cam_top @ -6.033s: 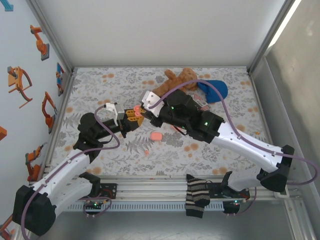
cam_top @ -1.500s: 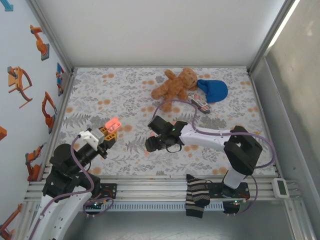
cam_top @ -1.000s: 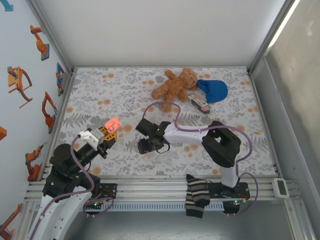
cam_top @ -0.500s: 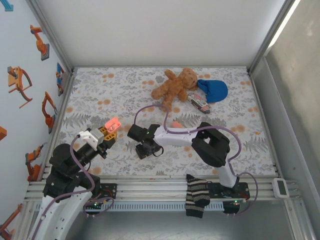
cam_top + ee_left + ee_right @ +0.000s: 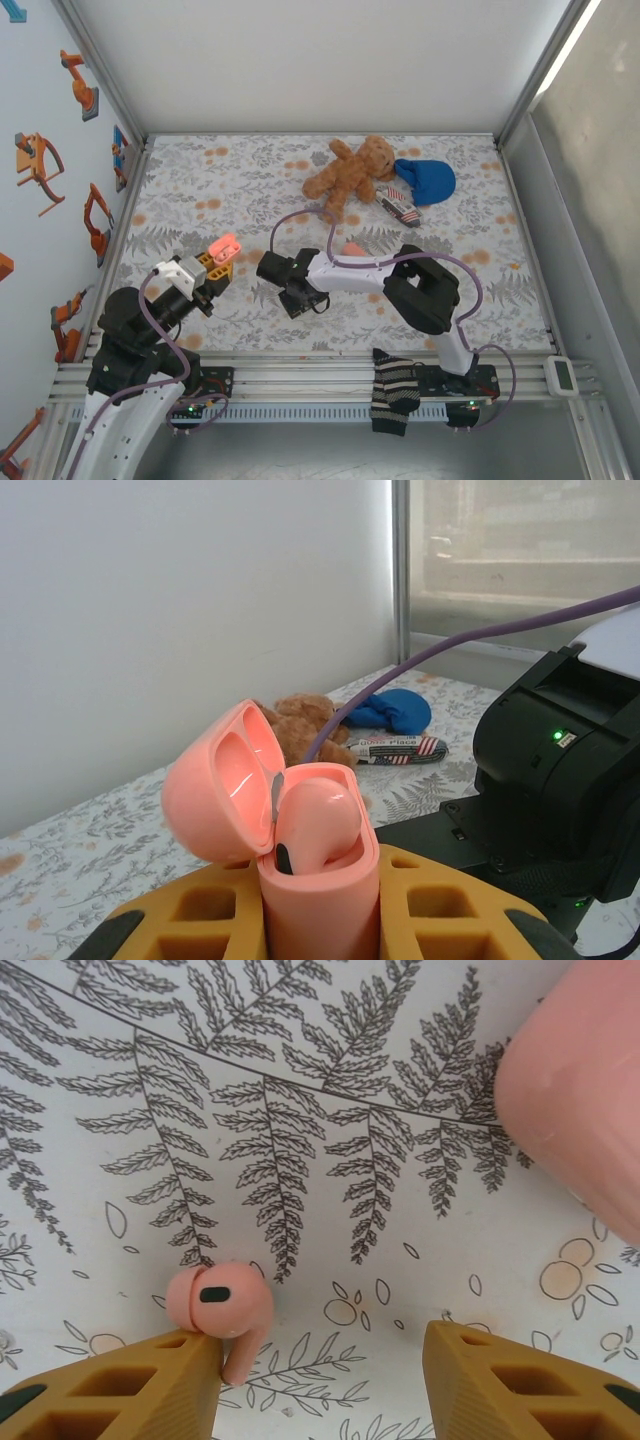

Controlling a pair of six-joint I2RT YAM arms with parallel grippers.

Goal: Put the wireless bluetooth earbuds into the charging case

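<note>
Earbud (image 5: 220, 1305) lies on the fern-print cloth (image 5: 300, 1110), against one finger of the right gripper (image 5: 322, 1345) — jaws apart, gripping nothing. Well apart, the left gripper (image 5: 320, 935) is clamped on the open charging case (image 5: 300, 880) — second earbud (image 5: 318, 820) seated inside.

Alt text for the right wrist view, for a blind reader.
A small pink earbud lies on the fern-print table cover, beside one orange fingertip of the open right gripper. A blurred pink object sits in the upper right corner.
</note>
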